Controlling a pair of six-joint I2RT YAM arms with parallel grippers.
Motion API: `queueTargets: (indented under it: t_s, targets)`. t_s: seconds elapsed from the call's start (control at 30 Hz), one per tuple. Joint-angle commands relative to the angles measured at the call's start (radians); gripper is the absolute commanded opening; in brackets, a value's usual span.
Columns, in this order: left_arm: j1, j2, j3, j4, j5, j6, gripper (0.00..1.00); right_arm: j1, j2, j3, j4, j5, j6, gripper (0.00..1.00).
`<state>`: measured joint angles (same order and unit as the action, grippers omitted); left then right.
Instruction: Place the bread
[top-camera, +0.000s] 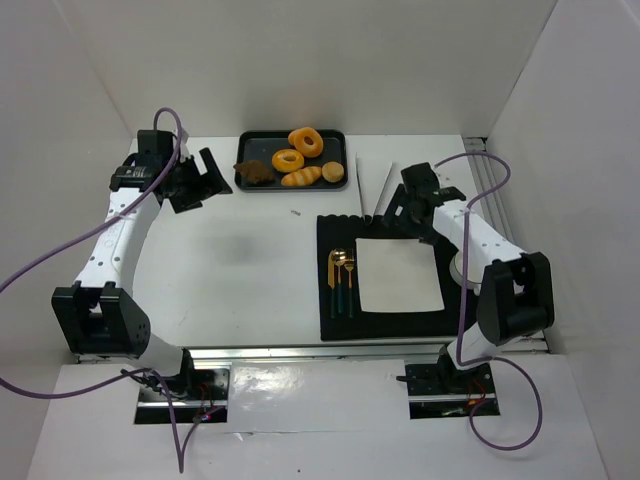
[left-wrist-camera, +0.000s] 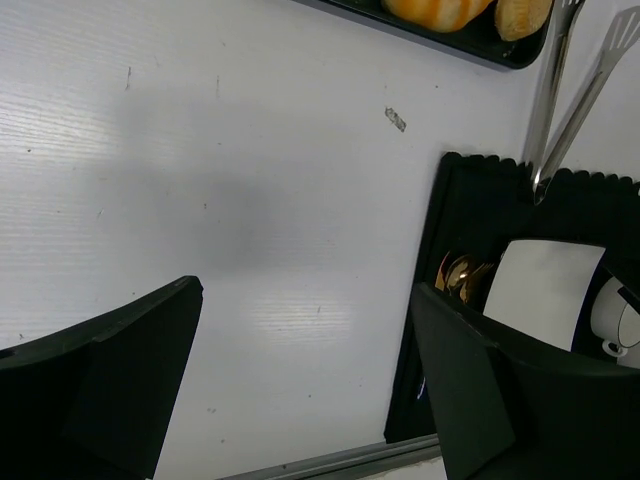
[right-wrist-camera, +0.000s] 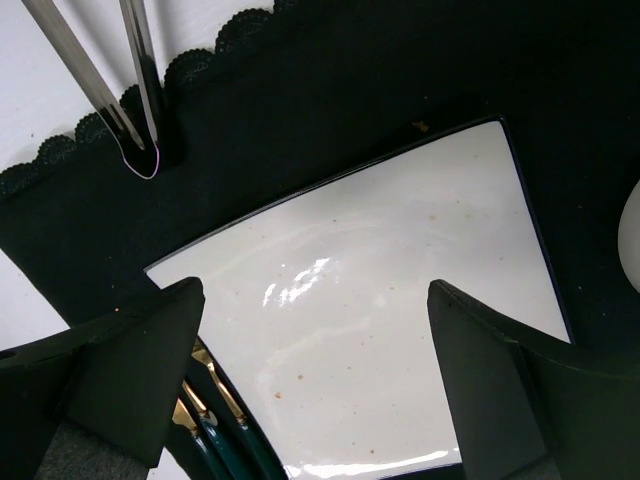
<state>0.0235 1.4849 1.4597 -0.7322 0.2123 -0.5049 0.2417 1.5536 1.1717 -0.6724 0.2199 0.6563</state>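
Several breads lie on a black tray at the back: two ring doughnuts, a striped roll, a round bun and a dark pastry. A white square plate rests on a black placemat; it also shows in the right wrist view. My left gripper is open and empty, left of the tray. My right gripper is open and empty above the plate's far edge. The roll and bun show in the left wrist view.
Metal tongs lie between tray and placemat, also in the right wrist view. Gold-and-green cutlery lies on the mat left of the plate. White walls enclose the table on three sides. A white cup stands right of the plate.
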Motion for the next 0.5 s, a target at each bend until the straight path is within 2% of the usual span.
queueTargets:
  t_s: [0.0,0.33,0.47]
  targets:
    - [-0.004,-0.003,0.042,0.024,0.036,-0.014,0.99,-0.008,-0.053,-0.017,0.042,0.018,-0.007,1.00]
    - [-0.004,-0.003,0.051,0.024,0.027,-0.014,0.99,-0.008,-0.053,0.002,0.053,0.027,-0.026,1.00]
    - [-0.004,-0.003,0.042,0.014,0.018,-0.014,0.99,0.010,-0.030,0.020,0.108,0.018,-0.069,1.00]
